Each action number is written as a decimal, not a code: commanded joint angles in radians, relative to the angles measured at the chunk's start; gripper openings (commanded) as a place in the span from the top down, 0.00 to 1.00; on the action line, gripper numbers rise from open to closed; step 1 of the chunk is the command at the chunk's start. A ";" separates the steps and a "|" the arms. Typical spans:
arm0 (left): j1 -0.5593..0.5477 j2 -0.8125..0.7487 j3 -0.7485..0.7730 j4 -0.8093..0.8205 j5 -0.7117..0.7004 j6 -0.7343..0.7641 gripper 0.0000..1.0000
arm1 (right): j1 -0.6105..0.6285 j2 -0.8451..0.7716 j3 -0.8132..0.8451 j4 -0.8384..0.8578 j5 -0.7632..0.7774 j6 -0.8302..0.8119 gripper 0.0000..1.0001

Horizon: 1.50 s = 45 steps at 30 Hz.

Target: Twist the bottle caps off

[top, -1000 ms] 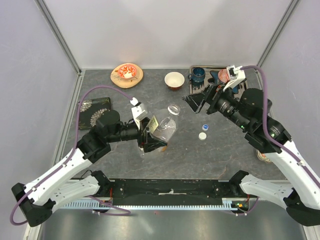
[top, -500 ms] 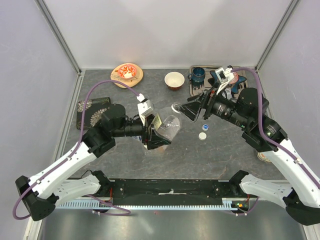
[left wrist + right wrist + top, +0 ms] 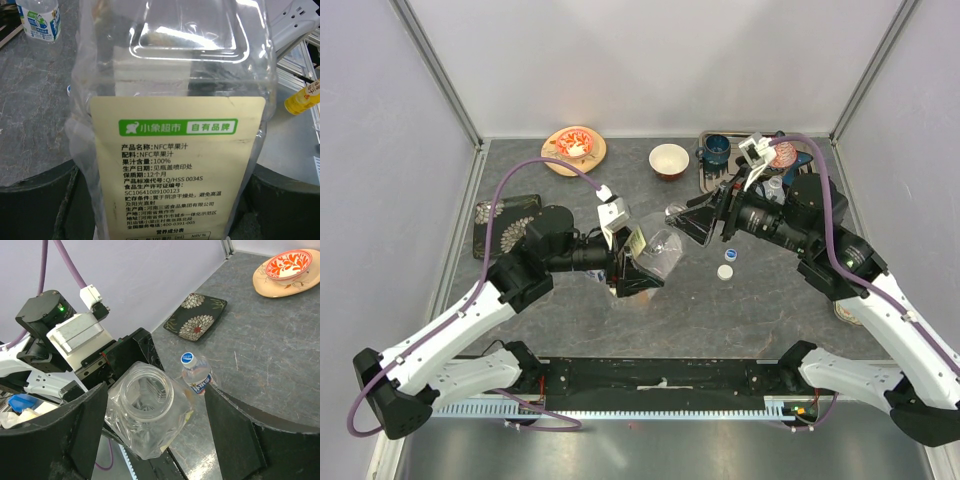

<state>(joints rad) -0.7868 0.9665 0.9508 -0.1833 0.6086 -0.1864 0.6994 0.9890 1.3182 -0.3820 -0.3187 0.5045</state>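
Mid-table, the tall clear bottle (image 3: 655,255) is gripped by the left gripper (image 3: 632,262), tilted so its already capless mouth faces the right gripper (image 3: 692,220), whose jaws are spread wide with nothing held, probably lining up.

I read the table (image 3: 760,310) as a dark grey mottled slab. On its far edge I see an orange patterned plate (image 3: 574,146), a small white bowl (image 3: 669,159) and a dark blue cup (image 3: 717,150). A black floral dish (image 3: 503,222) lies at left. Two loose caps (image 3: 727,263) rest right of centre. A short blue-labelled bottle (image 3: 197,374) stands upright.
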 commanded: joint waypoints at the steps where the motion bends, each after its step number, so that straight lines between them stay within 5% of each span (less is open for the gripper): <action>1: 0.000 0.006 0.046 0.057 0.022 0.030 0.84 | 0.008 0.016 -0.004 0.026 -0.017 -0.012 0.18; 11: -0.003 0.014 0.042 0.070 0.034 0.021 0.84 | 0.022 0.043 -0.007 0.040 -0.025 -0.012 0.36; 19: -0.005 0.002 0.040 0.073 0.000 0.031 0.78 | 0.031 0.031 -0.022 0.032 -0.033 -0.015 0.71; 24: -0.005 -0.029 0.036 0.062 -0.084 0.038 0.56 | 0.032 0.020 -0.001 -0.001 -0.005 -0.027 1.00; 26: -0.005 -0.038 0.040 0.030 -0.107 0.041 0.47 | 0.032 0.017 0.012 -0.012 0.018 -0.037 1.00; 27: -0.005 -0.044 0.049 0.016 -0.134 0.041 0.23 | 0.032 0.017 0.030 -0.023 0.029 -0.041 1.00; 29: -0.005 -0.064 0.054 -0.024 -0.156 0.047 0.01 | 0.032 0.020 0.050 -0.041 0.058 -0.055 1.00; 38: -0.003 -0.222 0.040 -0.128 -0.334 0.071 0.01 | 0.032 0.059 0.156 -0.109 0.188 -0.093 1.00; 45: -0.003 -0.461 -0.040 -0.140 -0.628 0.044 0.01 | 0.031 0.100 0.072 -0.035 0.788 -0.193 1.00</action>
<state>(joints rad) -0.7918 0.6392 0.9478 -0.3279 0.1661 -0.1585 0.7311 1.0584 1.4322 -0.4911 0.0990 0.3847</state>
